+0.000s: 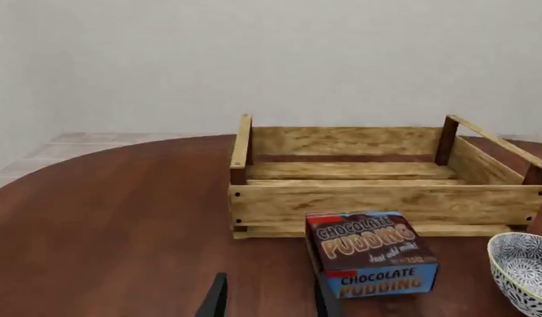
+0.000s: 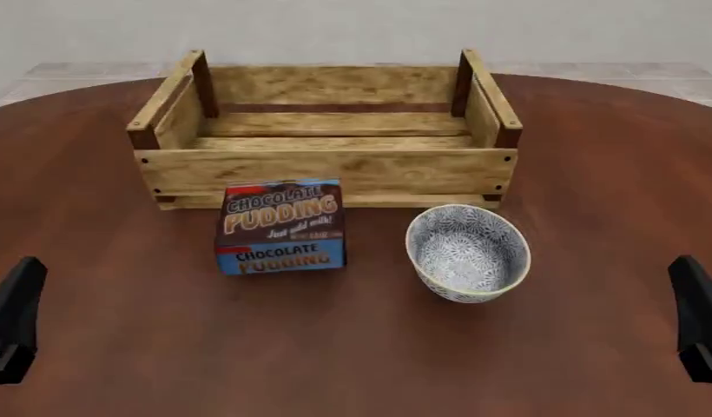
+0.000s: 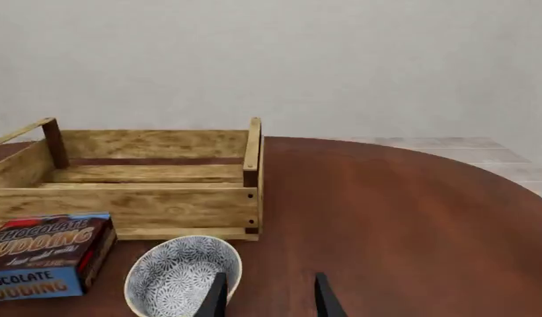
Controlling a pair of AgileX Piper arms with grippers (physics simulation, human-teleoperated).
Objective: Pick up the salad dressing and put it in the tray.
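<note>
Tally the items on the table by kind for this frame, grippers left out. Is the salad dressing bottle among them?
Wooden tray: 1
Chocolate pudding box: 1
Patterned bowl: 1
Salad dressing bottle: 0, not visible in any view
Total: 3

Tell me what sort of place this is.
Probably a simulated tabletop test scene, loosely kitchen-like: a round dark wood table before a plain wall, holding a wooden crate, a chocolate pudding box and a patterned bowl.
</note>
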